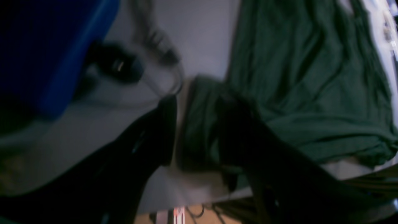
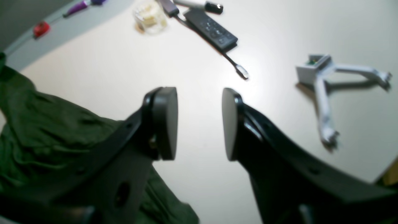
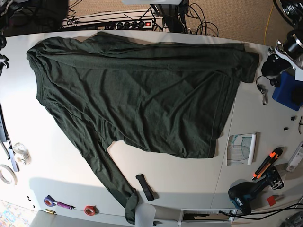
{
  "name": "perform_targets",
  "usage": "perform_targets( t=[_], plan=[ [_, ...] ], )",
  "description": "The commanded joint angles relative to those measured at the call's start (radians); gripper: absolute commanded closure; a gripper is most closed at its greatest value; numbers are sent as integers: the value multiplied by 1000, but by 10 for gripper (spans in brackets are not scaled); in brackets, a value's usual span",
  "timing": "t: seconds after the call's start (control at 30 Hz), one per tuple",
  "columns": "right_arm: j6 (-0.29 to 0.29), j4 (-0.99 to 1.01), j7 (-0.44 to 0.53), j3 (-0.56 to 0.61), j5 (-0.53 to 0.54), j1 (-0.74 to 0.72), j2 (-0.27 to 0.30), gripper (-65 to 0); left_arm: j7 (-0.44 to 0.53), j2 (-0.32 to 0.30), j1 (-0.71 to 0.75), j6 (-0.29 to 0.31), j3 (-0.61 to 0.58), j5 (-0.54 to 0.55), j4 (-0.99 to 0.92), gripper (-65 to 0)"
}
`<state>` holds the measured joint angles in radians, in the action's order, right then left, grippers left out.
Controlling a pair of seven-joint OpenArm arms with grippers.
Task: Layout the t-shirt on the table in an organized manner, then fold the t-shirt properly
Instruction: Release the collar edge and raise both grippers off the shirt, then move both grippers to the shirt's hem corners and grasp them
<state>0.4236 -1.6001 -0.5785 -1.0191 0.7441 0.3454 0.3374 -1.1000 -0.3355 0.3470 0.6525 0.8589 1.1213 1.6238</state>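
White bench [image 3: 180, 182] carries the dark green t-shirt [image 3: 142, 94], spread wrinkled across its far half, one sleeve trailing toward the near edge. Left end effector [image 1: 199, 130], blurred, is partly open above the edge of it. Right end effector [image 2: 200, 124] hangs with fingers apart above bare bench.

T-shirt [image 3: 142, 94] dark green, plain; table [image 3: 61, 161] white; box [image 3: 285, 92] blue.

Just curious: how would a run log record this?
t-shirt: spread, wrinkled; left tool: partly open above t-shirt; right tool: open over table
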Motion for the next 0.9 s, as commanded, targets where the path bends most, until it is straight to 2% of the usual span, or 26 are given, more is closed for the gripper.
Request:
perform_targets(
  t=[0.0,0.03,0.1,0.23,0.37,0.47,0.67,0.73,0.87],
  plan=[
    [6,-18,31,-10,14,-16,28,-232,14,-19,-10,5,8,43,16,-235],
    [6,-18,28,-10,14,-30,28,-232,14,-19,-19,6,8,53,16,-234],
    [6,-18,16,-10,14,-65,28,-232,6,-19,-38,46,7,66,16,-234],
    [7,-18,-14,5,-2,-138,28,-232,0,-29,-69,46,-15,72,16,-234],
    [6,-18,11,85,-138,-198,28,-232,1,-53,-88,46,-83,72,16,-234],
    [6,-18,80,196,-252,-233,28,-232,0,-58,-117,46,-134,68,16,-234],
    [2,-4,146,459,-623,-342,28,-232,0,-58,-145,46,-150,42,16,-234],
    [-3,23,150,519,-675,-396,28,-232,-1,-58,-144,46,-150,24,16,-234],
    [-8,177,144,581,-667,-542,28,-233,-1,-58,-143,46,-150,8,16,-234]
  ],
)
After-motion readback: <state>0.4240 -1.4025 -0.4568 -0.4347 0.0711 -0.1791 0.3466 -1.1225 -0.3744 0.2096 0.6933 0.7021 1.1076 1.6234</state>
